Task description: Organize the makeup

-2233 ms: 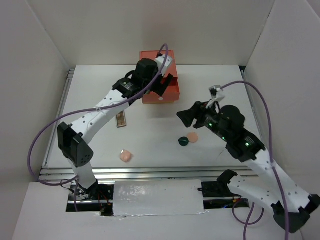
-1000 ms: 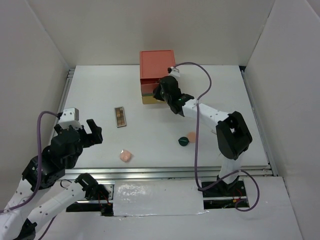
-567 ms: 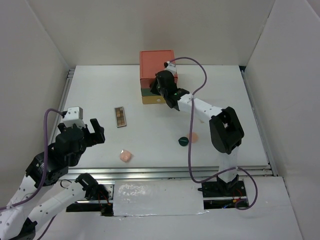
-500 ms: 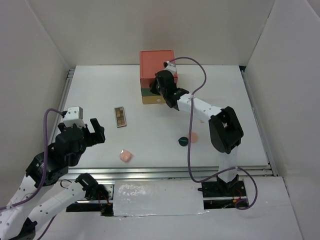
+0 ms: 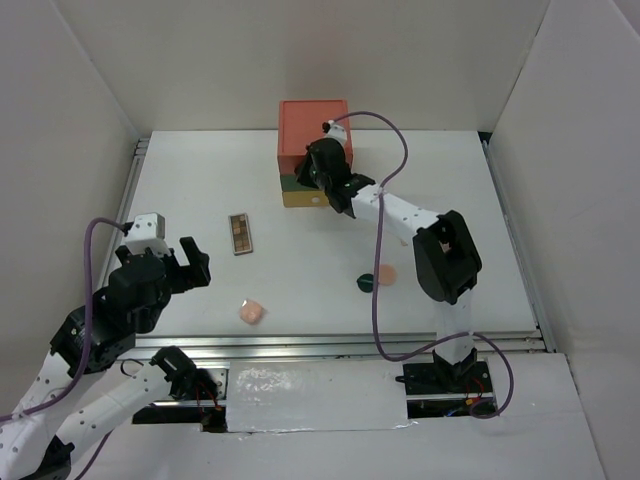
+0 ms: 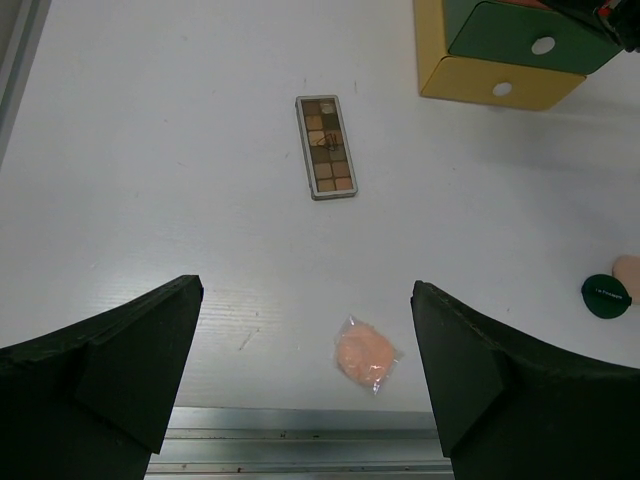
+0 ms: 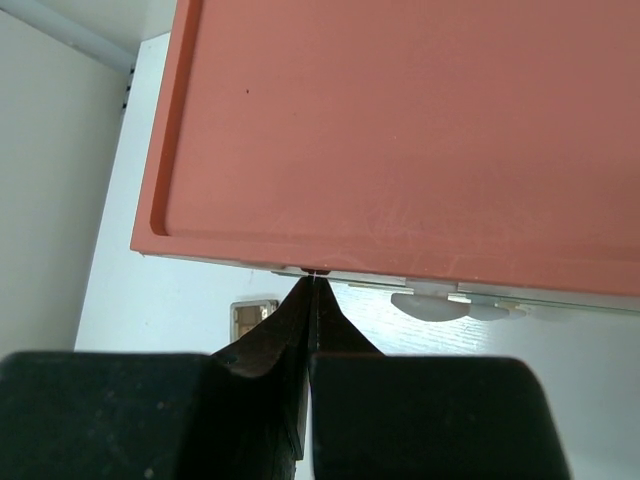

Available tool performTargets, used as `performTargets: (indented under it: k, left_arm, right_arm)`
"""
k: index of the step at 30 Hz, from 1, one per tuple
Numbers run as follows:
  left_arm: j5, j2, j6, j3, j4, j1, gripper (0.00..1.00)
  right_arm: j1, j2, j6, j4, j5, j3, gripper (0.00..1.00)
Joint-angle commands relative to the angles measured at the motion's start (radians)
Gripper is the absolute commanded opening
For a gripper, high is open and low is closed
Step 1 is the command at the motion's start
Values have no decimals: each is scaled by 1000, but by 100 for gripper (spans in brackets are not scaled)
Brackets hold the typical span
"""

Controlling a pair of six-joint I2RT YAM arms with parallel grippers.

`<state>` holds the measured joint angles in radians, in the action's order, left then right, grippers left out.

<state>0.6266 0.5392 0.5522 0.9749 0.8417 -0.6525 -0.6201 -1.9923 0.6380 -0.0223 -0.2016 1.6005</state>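
A brown eyeshadow palette [image 5: 240, 233] [image 6: 325, 147] lies left of centre. A wrapped peach puff [image 5: 252, 311] [image 6: 366, 353] rests near the front edge. A dark green compact [image 5: 367, 283] [image 6: 605, 296] touches a second peach puff [image 5: 386, 271] [image 6: 628, 268]. My left gripper [image 5: 187, 262] [image 6: 305, 300] hangs open and empty at the near left, above the wrapped puff. My right gripper [image 5: 306, 176] [image 7: 315, 278] is shut, its tips against the front edge of the red top of the drawer box [image 5: 312, 125] [image 7: 400, 130].
The drawer box has a green drawer [image 6: 520, 38] and a yellow drawer [image 6: 495, 88] under its red top. White walls enclose the table on three sides. A metal rail [image 5: 320, 347] runs along the near edge.
The left arm has drawn back from the drawer box to the near left. The right arm has reached the box's front and edged slightly left over the last second.
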Motion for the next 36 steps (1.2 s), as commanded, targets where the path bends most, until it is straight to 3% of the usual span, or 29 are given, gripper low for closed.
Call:
performTargets:
  k: [1, 3, 4, 6, 7, 12, 18, 28, 34, 36]
  left_arm:
    - [-5, -10, -14, -7, -44, -4, 99]
    - [-8, -12, -15, -5, -44, -4, 99]
    - [-13, -13, -17, -8, -46, -4, 99]
    - [-15, -15, -21, -10, -49, -4, 99]
    - [-24, -13, -23, -10, -52, -4, 99]
    - [-31, -7, -26, -10, -53, -4, 99]
    - [-39, -7, -29, -13, -58, -4, 99]
    - [-54, 5, -38, -15, -66, -4, 99]
    - [-65, 8, -44, -15, -70, -4, 99]
    - [-68, 8, -44, -16, -70, -4, 99]
  right_arm:
    - [8, 47, 11, -30, -2, -37, 1]
    - [8, 121, 51, -96, -1, -176, 7]
    - [8, 148, 64, -126, -1, -226, 19]
    - [8, 214, 103, -235, 2, -374, 28]
    - [13, 240, 121, -267, 7, -411, 40]
    - [60, 241, 140, -453, 114, -553, 51]
    - [109, 150, 126, -496, 197, -493, 62]
    - [115, 35, 117, -395, 156, -340, 62]
    - [118, 12, 121, -361, 123, -295, 53]
    - [118, 0, 121, -347, 117, -284, 45]
